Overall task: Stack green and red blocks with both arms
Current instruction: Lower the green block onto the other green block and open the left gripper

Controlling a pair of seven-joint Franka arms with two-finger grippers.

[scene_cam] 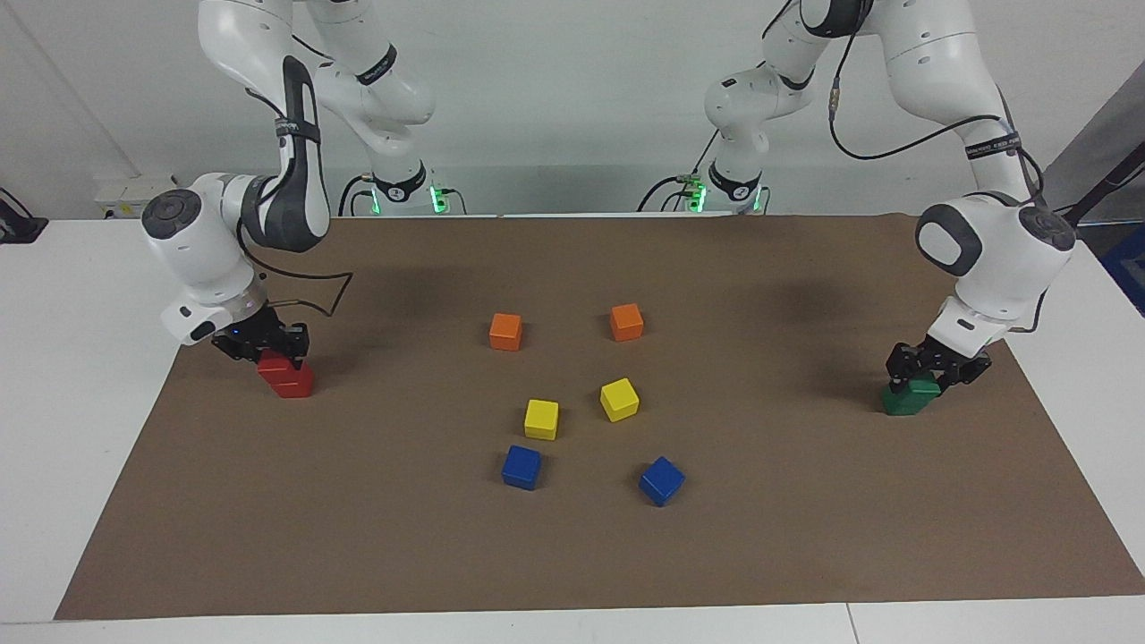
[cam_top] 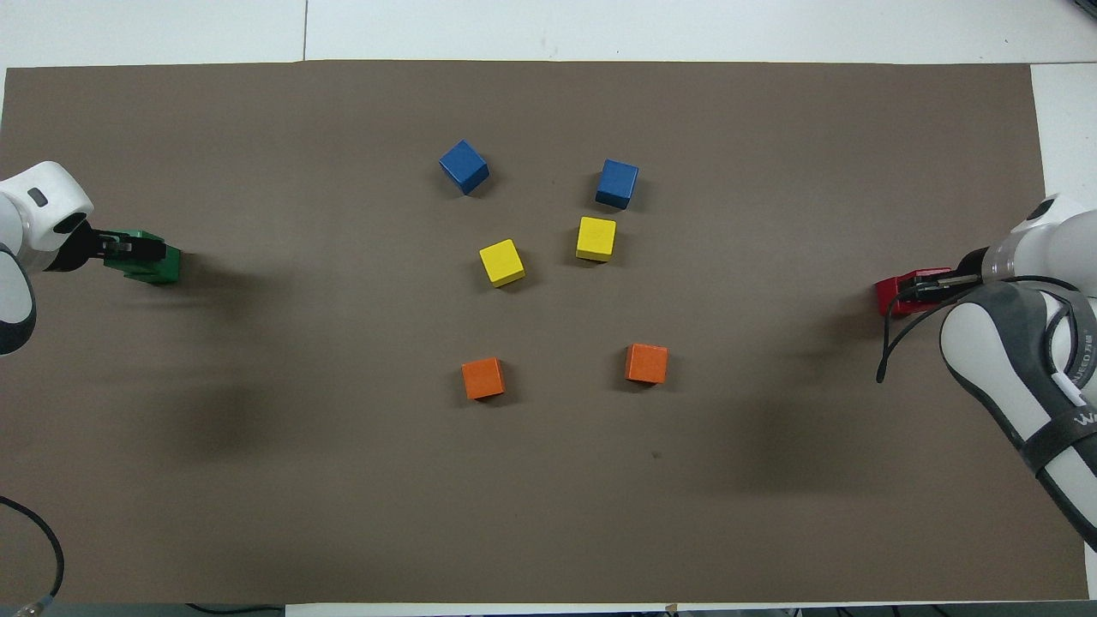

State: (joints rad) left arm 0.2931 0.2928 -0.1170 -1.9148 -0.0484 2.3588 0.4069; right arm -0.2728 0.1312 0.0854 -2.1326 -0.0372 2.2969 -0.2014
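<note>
Two stacks are standing at opposite ends of the brown mat (scene_cam: 805, 555) covering the surface. At the right arm's end, close to the mat's short edge, the upper red cube (scene_cam: 273, 362) is sitting on the lower red cube (scene_cam: 293, 383), slightly offset; the right gripper (scene_cam: 268, 344) is clamping the upper one with its jaws closed on it. At the left arm's end, near the other short edge, the upper green cube (scene_cam: 926, 386) is resting on the lower green cube (scene_cam: 905, 402); the left gripper (scene_cam: 935, 365) is sitting around the top cube, and whether its jaws are gripping or parted cannot be told. All four cubes are glossy, the green ones dark, the red ones bright. In the middle of the mat, two orange cubes (scene_cam: 505, 331), two yellow cubes (scene_cam: 541, 419) and two blue cubes (scene_cam: 521, 467) are lying apart from one another. Wide bare mat is separating this cluster from each stack.
</note>
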